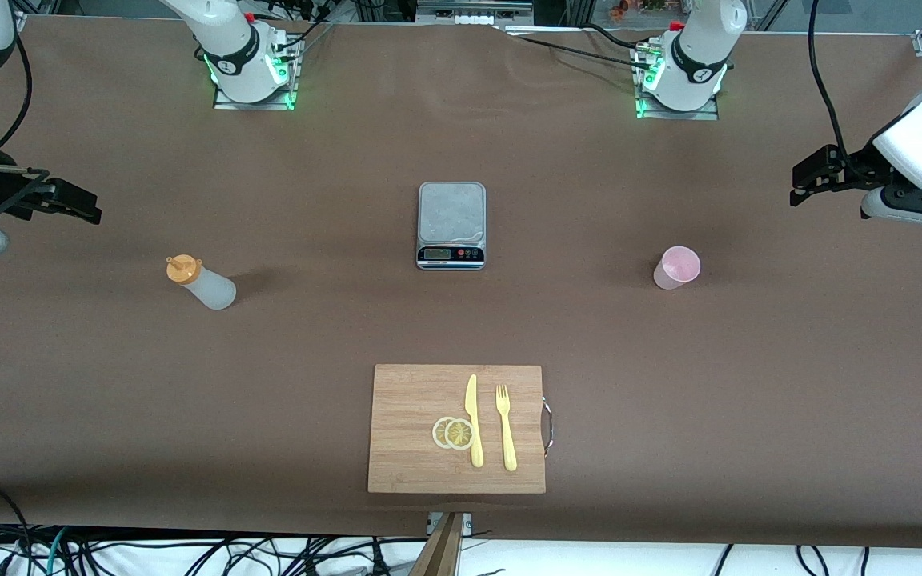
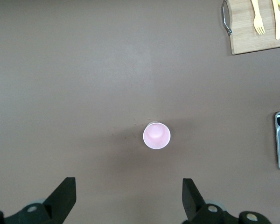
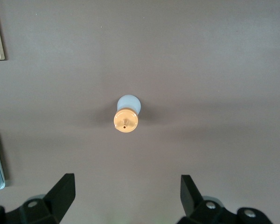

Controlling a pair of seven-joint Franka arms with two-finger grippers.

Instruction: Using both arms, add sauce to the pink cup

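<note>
The sauce bottle (image 1: 201,282), whitish with an orange cap, stands upright toward the right arm's end of the table. The right wrist view looks straight down on the bottle's cap (image 3: 126,120). My right gripper (image 1: 91,210) (image 3: 127,193) hangs open in the air above that end, holding nothing. The pink cup (image 1: 676,267) stands upright toward the left arm's end, and the left wrist view shows the cup's round mouth (image 2: 156,136) from above. My left gripper (image 1: 800,189) (image 2: 129,196) hovers open over that end, also holding nothing.
A silver kitchen scale (image 1: 451,225) sits mid-table between bottle and cup. Nearer the front camera lies a wooden cutting board (image 1: 409,400) with a yellow knife (image 1: 474,420), a yellow fork (image 1: 506,426) and two lemon slices (image 1: 452,433).
</note>
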